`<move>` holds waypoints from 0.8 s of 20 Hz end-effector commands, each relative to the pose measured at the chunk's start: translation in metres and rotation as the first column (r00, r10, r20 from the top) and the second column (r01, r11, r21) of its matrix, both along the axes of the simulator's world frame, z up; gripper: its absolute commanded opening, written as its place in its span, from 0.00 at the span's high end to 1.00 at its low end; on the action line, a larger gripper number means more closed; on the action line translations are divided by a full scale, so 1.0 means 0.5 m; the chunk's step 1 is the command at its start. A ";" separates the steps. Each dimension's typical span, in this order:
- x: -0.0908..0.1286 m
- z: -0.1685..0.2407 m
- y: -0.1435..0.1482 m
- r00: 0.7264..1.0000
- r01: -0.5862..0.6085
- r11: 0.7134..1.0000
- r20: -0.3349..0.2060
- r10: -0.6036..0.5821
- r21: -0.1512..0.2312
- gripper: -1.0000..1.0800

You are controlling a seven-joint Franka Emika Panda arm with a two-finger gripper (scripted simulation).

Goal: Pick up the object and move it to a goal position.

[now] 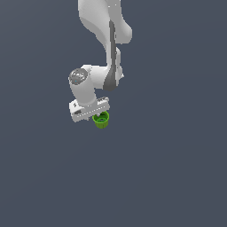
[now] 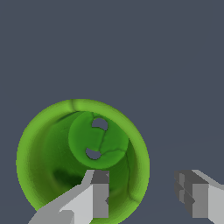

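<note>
The object is a small bright green cup with a hollow top, and in the wrist view I look straight down into it. My gripper straddles its rim: one finger reaches inside the hollow, while the other finger is outside and apart from the wall. The jaws stand wide, not pressing the rim. From the exterior view, the cup sits directly under the white gripper, which points downward and hides part of it.
A plain dark grey surface fills everything around the cup. The white arm rises from the gripper toward the top of the exterior view. No goal marker shows.
</note>
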State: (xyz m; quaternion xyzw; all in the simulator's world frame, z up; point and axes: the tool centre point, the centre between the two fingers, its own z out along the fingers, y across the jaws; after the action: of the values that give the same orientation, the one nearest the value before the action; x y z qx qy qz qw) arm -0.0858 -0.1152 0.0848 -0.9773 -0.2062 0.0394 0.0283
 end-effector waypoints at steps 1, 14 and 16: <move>-0.002 -0.016 0.001 1.000 -0.001 1.000 0.000 0.001 0.000 0.38; -0.004 -0.022 0.001 1.000 -0.001 1.000 0.000 0.001 0.000 1.00; -0.003 -0.022 0.001 1.000 -0.001 1.000 0.000 0.001 0.000 1.00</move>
State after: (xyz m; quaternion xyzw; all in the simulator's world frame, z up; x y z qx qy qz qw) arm -0.0873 -0.1149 0.0740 -0.9772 -0.2066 0.0392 0.0283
